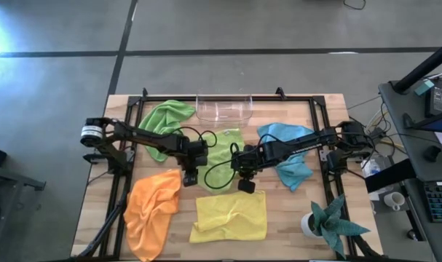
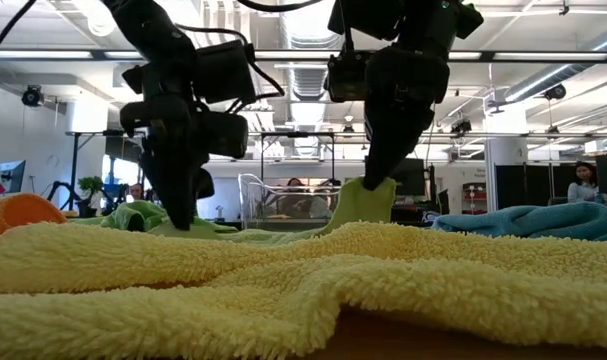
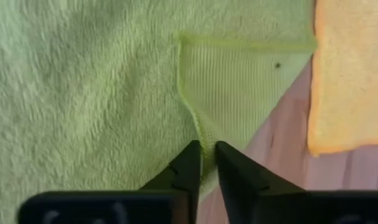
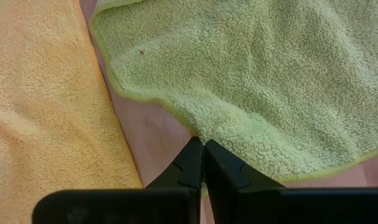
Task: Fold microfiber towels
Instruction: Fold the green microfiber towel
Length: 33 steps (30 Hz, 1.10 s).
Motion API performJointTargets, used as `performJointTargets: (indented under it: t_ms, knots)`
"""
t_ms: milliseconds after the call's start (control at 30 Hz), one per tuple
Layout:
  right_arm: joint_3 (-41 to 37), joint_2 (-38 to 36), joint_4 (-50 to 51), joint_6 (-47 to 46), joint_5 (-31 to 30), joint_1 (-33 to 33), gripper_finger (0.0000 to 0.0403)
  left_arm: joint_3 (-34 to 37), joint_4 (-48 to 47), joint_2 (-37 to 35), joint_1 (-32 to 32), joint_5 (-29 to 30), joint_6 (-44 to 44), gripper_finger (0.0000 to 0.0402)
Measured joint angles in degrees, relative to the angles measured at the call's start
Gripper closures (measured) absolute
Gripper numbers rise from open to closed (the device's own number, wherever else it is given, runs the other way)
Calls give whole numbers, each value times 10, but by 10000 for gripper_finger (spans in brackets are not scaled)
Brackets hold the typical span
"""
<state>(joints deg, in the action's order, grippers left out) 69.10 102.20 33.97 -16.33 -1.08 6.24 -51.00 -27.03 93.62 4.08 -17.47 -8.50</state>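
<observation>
High view shows both grippers at the middle of the table (image 1: 97, 175), each pinching the near edge of the middle green towel (image 1: 224, 145). The left gripper (image 1: 191, 177) has its jaws almost closed on a turned-up corner of this towel, and the right gripper (image 1: 245, 185) has its jaws pressed together on the other near corner, which the low view shows lifted a little off the wood. I judge that the fold of this towel is only beginning: the next move probably asks both arms to lift together and carry the near edge away toward the far edge, at the same height, so the cloth does not twist.

Nearest to the camera side lies the yellow towel (image 1: 230, 216), spread but wrinkled, and the orange towel (image 1: 152, 207) is to its left, bunched; it lies just beside the left gripper and could be dragged. A plant (image 1: 327, 224) stands at the near right corner. Farther away, the blue towel (image 1: 287, 149) lies crumpled under the right arm. A second green towel (image 1: 162, 116) lies at the far left, and a clear bin (image 1: 223, 108) stands at the far edge, where the carried edge could touch it.
</observation>
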Motion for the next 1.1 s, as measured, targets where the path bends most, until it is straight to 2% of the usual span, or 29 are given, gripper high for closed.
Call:
performJointTargets:
  t_ms: [133, 500, 633, 733, 800, 933, 1100]
  knots:
    - [0, 0, 1, 3, 0, 0, 394, 1, 22, 0, -9, 0, 0, 398]
    - [0, -17, 5, 15, 0, 0, 394, 1, 25, -6, -35, 1, -1, 401]
    - [0, -34, 11, 15, 0, 0, 394, 1, 20, -33, -38, 4, -8, 401]
    - [0, -41, 30, 3, 0, 0, 394, 2, 19, -64, -46, 12, -46, 401]
    - [0, -42, 45, -6, 6, 3, 394, 6, 16, -90, -60, 27, -66, 401]
    - [0, -49, 58, -33, 15, 13, 394, 18, -5, -143, -94, 97, -129, 401]
    - [0, -59, 66, -82, 15, 25, 394, 30, -31, -190, -142, 192, -259, 401]
